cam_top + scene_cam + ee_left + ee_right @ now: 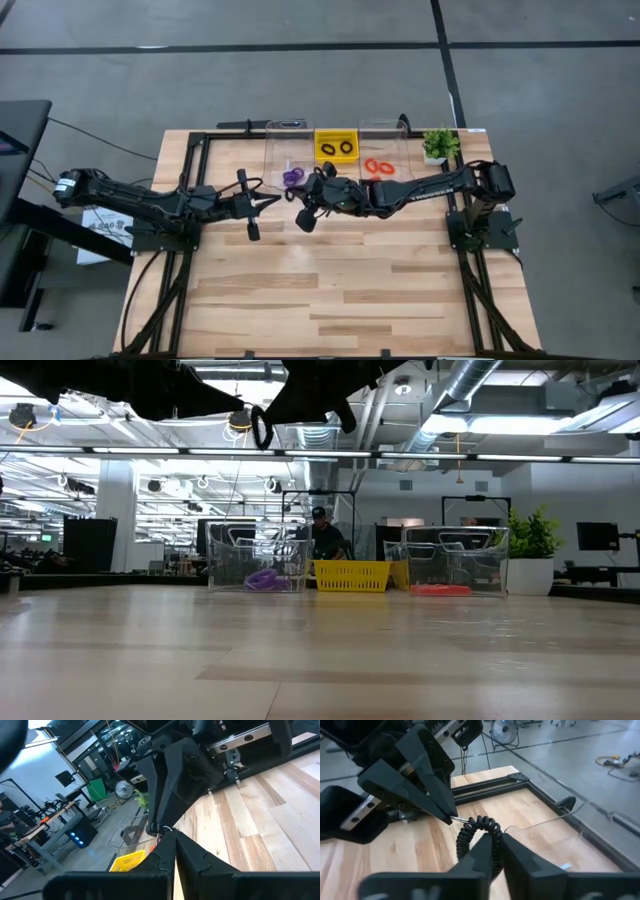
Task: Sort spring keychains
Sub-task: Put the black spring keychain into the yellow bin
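While right end effector (492, 851) grips black keychain (476, 840), closed left end effector (451, 816) touches it.

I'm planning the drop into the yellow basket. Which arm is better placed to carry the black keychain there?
Probably the right: the right gripper is shut on the black keychain and is nearer the yellow basket.

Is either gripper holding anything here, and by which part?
The right gripper pinches a black spring keychain across its coil on one side. The left gripper meets the ring's wire end; whether it grips is unclear.
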Motion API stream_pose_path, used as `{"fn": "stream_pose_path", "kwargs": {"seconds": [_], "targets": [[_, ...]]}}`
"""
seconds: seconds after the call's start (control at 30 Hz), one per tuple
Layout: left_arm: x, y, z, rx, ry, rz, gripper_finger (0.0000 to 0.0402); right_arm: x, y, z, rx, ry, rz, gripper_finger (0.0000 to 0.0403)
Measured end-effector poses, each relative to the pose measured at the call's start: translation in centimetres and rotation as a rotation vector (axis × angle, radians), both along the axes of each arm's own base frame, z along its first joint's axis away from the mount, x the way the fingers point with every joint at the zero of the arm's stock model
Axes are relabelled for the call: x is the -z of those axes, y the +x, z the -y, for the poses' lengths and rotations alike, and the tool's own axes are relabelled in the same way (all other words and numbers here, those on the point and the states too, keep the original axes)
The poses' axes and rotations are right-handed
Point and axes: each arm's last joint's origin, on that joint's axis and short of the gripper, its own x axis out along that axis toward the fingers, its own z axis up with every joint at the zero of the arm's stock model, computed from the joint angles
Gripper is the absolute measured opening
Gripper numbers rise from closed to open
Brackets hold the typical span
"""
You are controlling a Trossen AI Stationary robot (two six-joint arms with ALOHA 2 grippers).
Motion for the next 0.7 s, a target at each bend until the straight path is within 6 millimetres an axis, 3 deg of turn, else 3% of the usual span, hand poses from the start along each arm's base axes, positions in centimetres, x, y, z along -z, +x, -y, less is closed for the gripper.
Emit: {"fn": "stream_pose_path", "kwargs": {"seconds": [0.7], "targets": [[0.03,0.00,0.01,-0.004,-0.068,0.014,0.0008,0.13,-0.04,0.07,0.008,0.036,-0.002,0.0002]]}}
